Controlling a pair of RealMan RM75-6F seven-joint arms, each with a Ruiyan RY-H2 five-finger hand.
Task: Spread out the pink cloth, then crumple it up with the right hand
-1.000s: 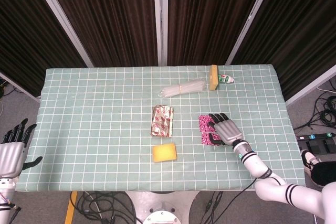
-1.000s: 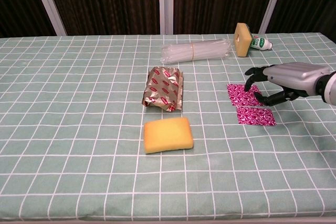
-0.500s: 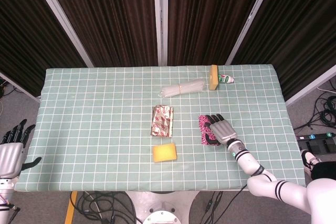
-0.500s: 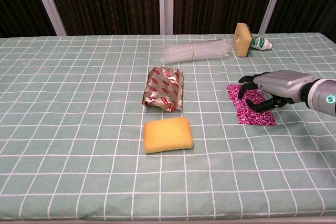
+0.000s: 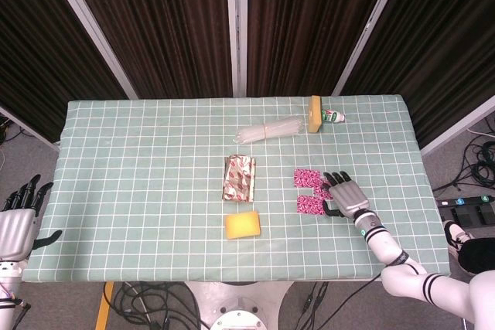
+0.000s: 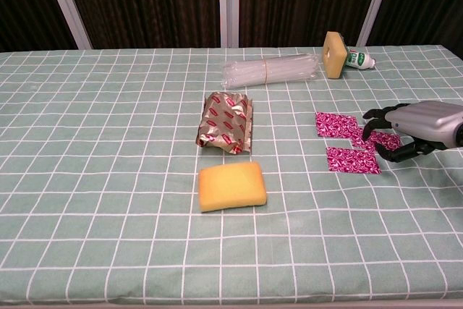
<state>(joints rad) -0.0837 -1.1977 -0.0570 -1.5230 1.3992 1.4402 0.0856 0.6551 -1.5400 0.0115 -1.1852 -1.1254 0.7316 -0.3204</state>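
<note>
- My right hand (image 6: 409,129) sits palm down at the 3 o'clock edge of the pink cloth (image 6: 346,142), fingers (image 6: 376,127) spread and resting on the cloth's right side, dragging a piece of it to the right.
- The cloth lies flat on the desk (image 5: 139,160), right of centre, in three separate pieces.
- My left hand (image 5: 17,218) hangs off the desk's 8 o'clock corner, fingers apart, empty.
- At 9 o'clock of the cloth I see a foil packet (image 6: 226,121), with a yellow sponge (image 6: 231,186) just below it.
- At 12 o'clock lie a bundle of clear straws (image 6: 269,71), a wooden block (image 6: 333,54) and a small bottle (image 6: 360,58).
</note>
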